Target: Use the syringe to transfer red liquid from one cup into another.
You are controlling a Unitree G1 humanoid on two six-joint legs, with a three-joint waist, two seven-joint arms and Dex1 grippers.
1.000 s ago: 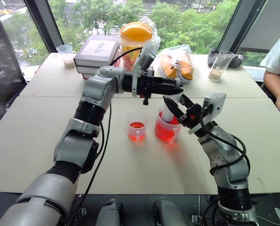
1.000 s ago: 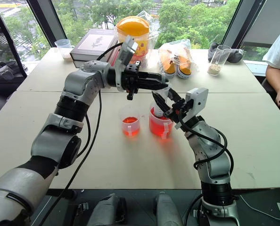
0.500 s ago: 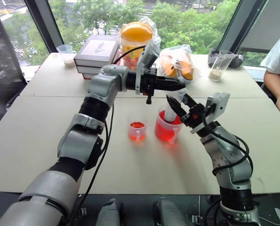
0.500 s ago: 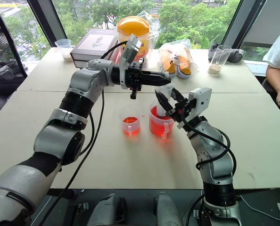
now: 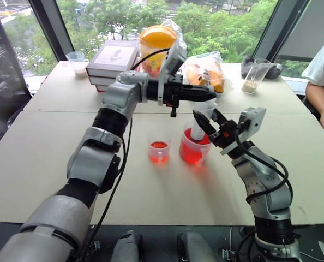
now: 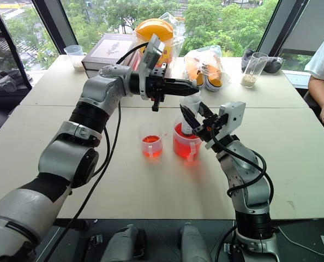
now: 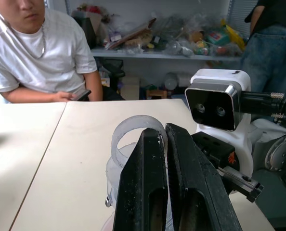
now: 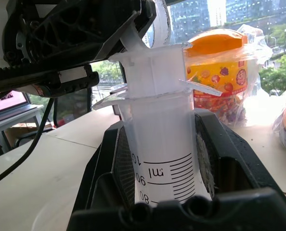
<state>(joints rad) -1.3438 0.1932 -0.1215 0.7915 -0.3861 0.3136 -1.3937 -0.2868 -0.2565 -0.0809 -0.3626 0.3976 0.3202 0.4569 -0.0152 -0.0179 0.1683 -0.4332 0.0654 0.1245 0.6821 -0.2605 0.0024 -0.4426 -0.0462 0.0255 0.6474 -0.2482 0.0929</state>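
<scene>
In the head view, the syringe stands almost upright with its lower end inside the large cup, which holds red liquid. This cup stands near the middle of the bench. The small cup, with a little red liquid in it, stands just beside it on the robot's left, and the two do not touch. The right gripper comes from the right and clamps the barrel of the syringe above the rim of the large cup. The left gripper reaches over from the left, and its tips meet the plunger at the top of the syringe. At the far side of the bench there are books and a jar with an orange lid. A person sits at the right edge.

In the left wrist view, the fingers of the left gripper are almost together, with only a thin gap, and they pinch the clear plunger top. The person sits at the bench beyond.

In the right wrist view, the syringe barrel with its printed ml scale sits between the two black fingers of the right gripper, which press it from both sides. The left gripper is at the top of the plunger, and the jar stands behind.
</scene>
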